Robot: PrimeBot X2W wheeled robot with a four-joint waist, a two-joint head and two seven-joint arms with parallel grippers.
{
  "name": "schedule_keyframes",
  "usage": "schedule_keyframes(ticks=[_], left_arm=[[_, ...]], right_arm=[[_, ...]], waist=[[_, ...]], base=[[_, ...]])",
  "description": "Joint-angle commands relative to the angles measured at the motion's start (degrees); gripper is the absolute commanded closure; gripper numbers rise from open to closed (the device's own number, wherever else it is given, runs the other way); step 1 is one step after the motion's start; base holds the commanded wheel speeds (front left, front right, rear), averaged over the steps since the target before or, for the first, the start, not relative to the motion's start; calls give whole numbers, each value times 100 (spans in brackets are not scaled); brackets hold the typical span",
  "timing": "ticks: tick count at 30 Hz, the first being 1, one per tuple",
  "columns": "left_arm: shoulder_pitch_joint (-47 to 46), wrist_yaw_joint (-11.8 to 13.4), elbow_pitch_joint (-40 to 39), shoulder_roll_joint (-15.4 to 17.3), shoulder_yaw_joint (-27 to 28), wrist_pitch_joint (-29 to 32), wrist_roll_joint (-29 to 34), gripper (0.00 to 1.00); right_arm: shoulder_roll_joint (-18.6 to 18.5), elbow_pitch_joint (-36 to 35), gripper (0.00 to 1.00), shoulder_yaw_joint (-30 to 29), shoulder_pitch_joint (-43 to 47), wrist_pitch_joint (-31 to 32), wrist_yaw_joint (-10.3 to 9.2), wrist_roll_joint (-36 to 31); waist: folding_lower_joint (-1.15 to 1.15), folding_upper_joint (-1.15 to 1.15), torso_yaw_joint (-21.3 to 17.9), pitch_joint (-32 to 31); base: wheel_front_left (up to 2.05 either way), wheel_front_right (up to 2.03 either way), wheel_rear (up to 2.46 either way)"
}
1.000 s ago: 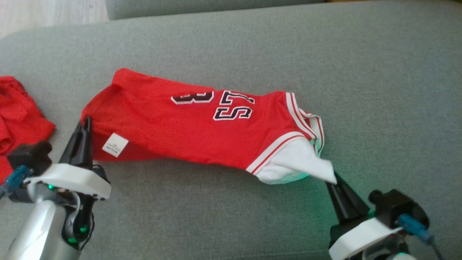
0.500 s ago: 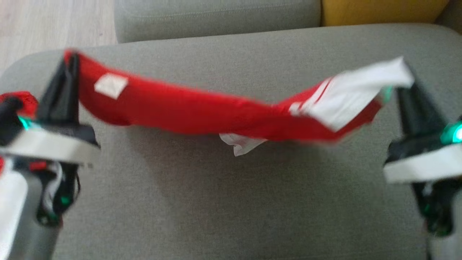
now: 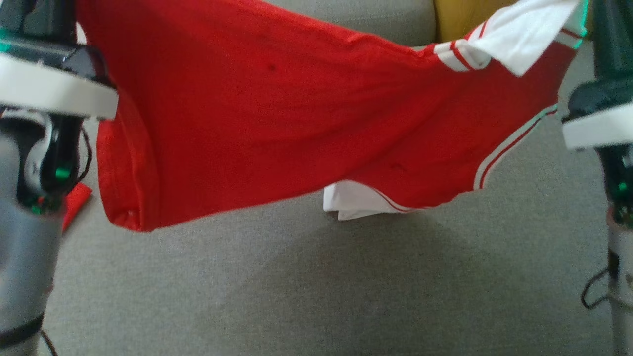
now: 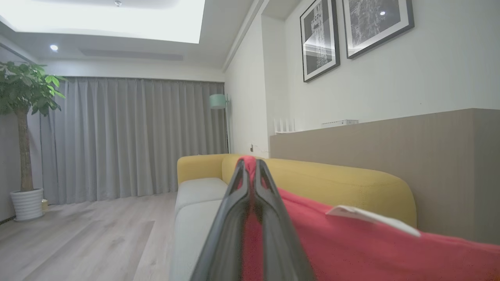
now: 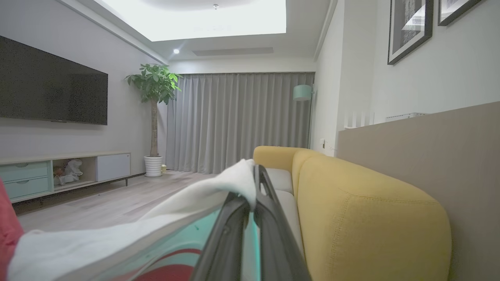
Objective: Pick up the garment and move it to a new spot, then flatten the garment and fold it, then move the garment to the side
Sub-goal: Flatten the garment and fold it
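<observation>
The garment (image 3: 277,109), a red jersey with white sleeves and striped trim, hangs in the air above the grey sofa seat (image 3: 296,287), stretched between my two arms. My left gripper (image 4: 250,166) is shut on its red corner, and red cloth (image 4: 351,246) with a white label trails to the right of the fingers. My right gripper (image 5: 256,173) is shut on a white sleeve edge (image 5: 117,238) that drapes away to the left. In the head view the jersey's lower left corner hangs lowest, and a white fold (image 3: 351,202) hangs a little higher near the middle.
A second red cloth (image 3: 74,202) lies on the seat at the left, behind my left arm. A yellow cushion (image 3: 460,17) and the yellow sofa back (image 5: 371,218) stand beyond the seat. Wooden floor (image 4: 78,238) lies left of the sofa.
Both grippers have risen, lifting the garment off the seat, where it lay flat. It now hangs spread between them. The head camera has tilted too.
</observation>
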Motion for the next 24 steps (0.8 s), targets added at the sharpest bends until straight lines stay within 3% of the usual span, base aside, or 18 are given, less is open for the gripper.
schedule_keyframes(ticks=[1, 5, 10, 19, 23, 24], left_arm=[[-479, -56, 87, 123, 209, 3, -53, 100], [-1082, -253, 964, -42, 130, -176, -117, 100], [-2137, -582, 2352, -288, 23, -661, -79, 100], [-3930, -862, 4571, -589, -219, -1426, 382, 100], [-4204, -906, 5446, -857, -367, -1469, 464, 100], [-4204, -906, 5446, -857, -367, -1469, 464, 100]], right_arm=[[-75, -9, 100, 135, -413, 29, 43, 104], [-60, 665, 100, 257, -1163, -79, 43, 254], [37, 2015, 100, 465, -2511, -402, 43, 425], [444, 4784, 100, 914, -4841, -1646, 43, 562], [647, 5880, 100, 1139, -5287, -1857, 43, 476], [647, 5880, 100, 1139, -5287, -1857, 43, 476]], waist=[[0, 0, -3, 73], [0, 0, -21, 304], [0, 0, -20, 685], [0, 0, 40, 1081], [0, 0, 126, 1237], [0, 0, 126, 1237]], base=[[0, 0, 0], [0, 0, 0], [0, 0, 0], [0, 0, 0], [0, 0, 0], [0, 0, 0]])
